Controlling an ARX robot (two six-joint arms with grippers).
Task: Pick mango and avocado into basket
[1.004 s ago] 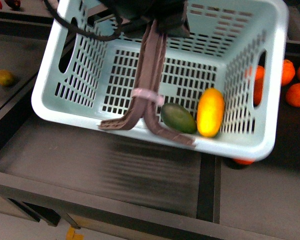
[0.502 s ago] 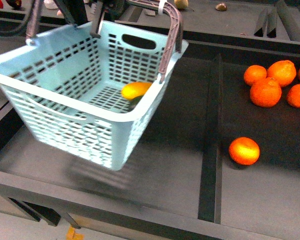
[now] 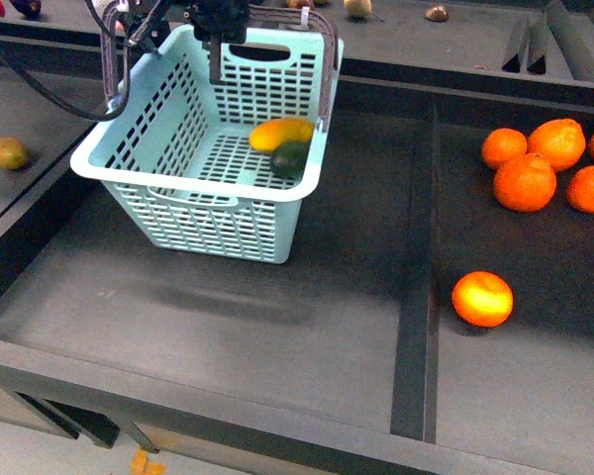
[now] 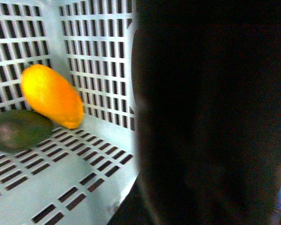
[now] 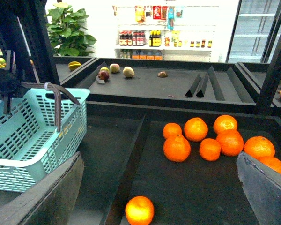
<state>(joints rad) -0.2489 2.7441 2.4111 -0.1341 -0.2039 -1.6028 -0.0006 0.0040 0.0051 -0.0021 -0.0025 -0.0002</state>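
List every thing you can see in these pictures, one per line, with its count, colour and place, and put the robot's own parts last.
basket: one, light teal, left part of the dark table.
mango: one, yellow-orange, inside the basket, touching the avocado.
avocado: one, dark green, inside the basket.
oranges: a cluster at the right, plus one orange alone nearer the front.
small fruit: one, yellowish-brown, far left.
table: dark grey, with dividers.
left tool: black, at the basket's far rim; jaws not discernible.
right tool: two grey fingers spread apart, holding nothing.

mango (image 3: 281, 133), avocado (image 3: 289, 158) (touching) in basket (image 3: 193, 223)
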